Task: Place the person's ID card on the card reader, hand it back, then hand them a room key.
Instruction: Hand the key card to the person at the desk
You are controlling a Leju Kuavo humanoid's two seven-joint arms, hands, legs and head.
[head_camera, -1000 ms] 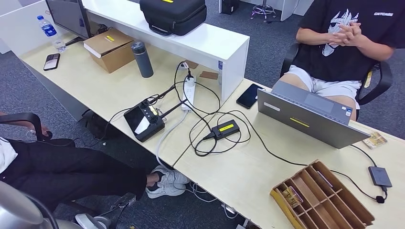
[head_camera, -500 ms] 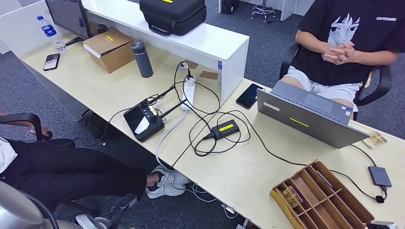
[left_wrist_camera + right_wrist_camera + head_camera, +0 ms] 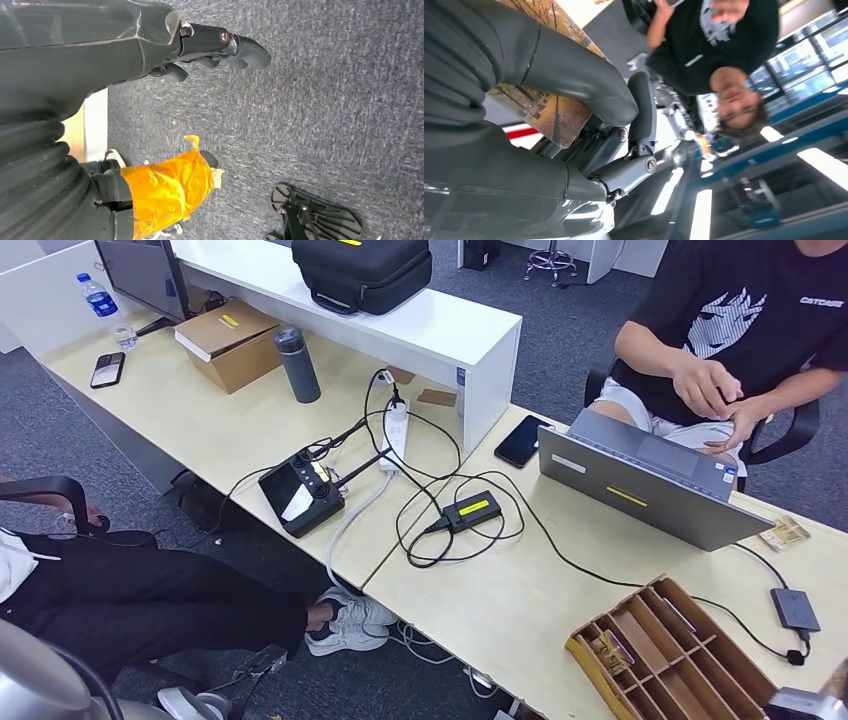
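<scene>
My right hand (image 3: pixel 589 100) pinches a card (image 3: pixel 544 112) printed with autumn trees between thumb and fingers. In the head view that hand (image 3: pixel 800 705) pokes in at the bottom right corner, just right of the wooden card tray (image 3: pixel 700 615). A small black card reader (image 3: pixel 795 609) on a cable lies on the desk beyond it. Another tree-printed card (image 3: pixel 785 533) lies by the laptop (image 3: pixel 650 485). The seated person (image 3: pixel 740 320) holds both hands apart above the laptop's far side. My left hand (image 3: pixel 210 47) hangs over the carpet, fingers loosely apart, holding nothing.
Cables loop over the desk around a black box with a yellow label (image 3: pixel 470 510), a power strip (image 3: pixel 396 435) and a controller (image 3: pixel 302 492). A phone (image 3: pixel 521 441) lies left of the laptop. Another person's legs (image 3: pixel 150 600) stretch out at lower left.
My right hand has risen into the bottom right corner of the head view with the card. The person has unclasped their hands and lowered them toward the laptop.
</scene>
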